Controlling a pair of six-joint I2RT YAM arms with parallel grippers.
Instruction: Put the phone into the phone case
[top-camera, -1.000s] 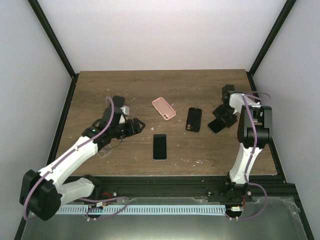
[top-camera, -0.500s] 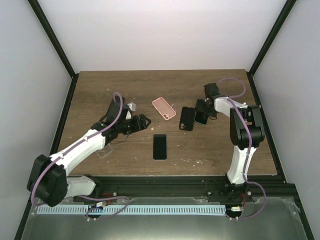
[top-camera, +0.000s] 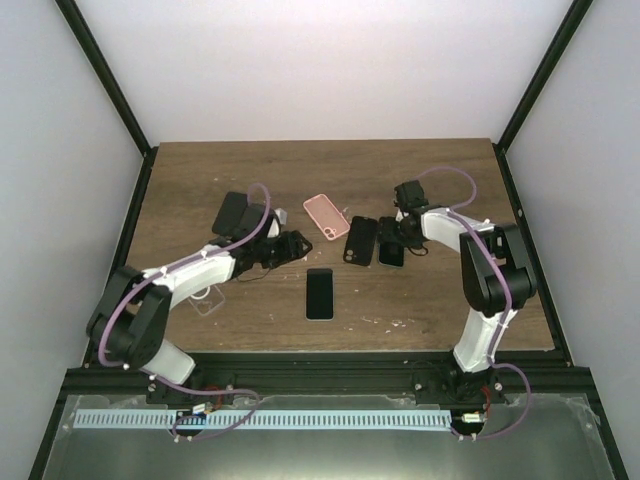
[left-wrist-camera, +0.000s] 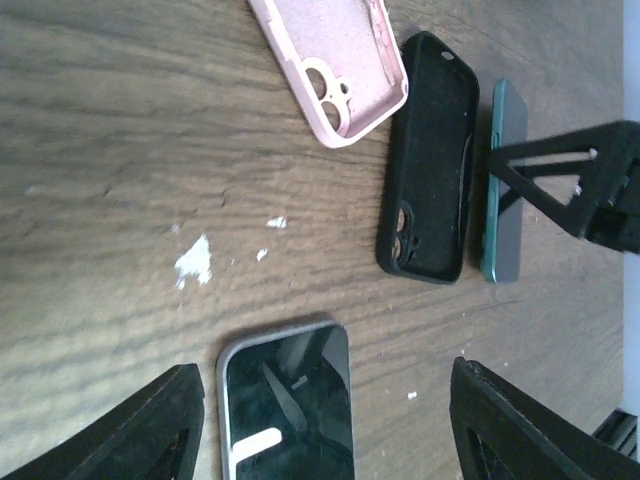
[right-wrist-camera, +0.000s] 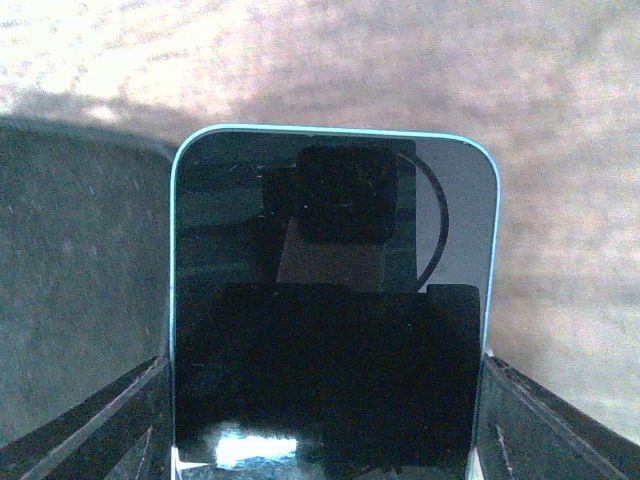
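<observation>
My right gripper is shut on a teal-edged phone, screen up, held low over the table right beside an empty black case. In the right wrist view the phone fills the space between my fingers, with the black case on its left. My left gripper is open and empty. In the left wrist view its jaws stand wide either side of a silver-edged phone that lies screen up on the wood. The black case and teal phone lie beyond it.
An empty pink case lies behind the black one and also shows in the left wrist view. The silver-edged phone lies at the table's middle front. A black phone-shaped thing and a clear case lie at the left.
My right gripper has carried the teal phone left, up to the black case, which has shifted left. My left gripper has swung right towards the middle, uncovering the black thing at the left.
</observation>
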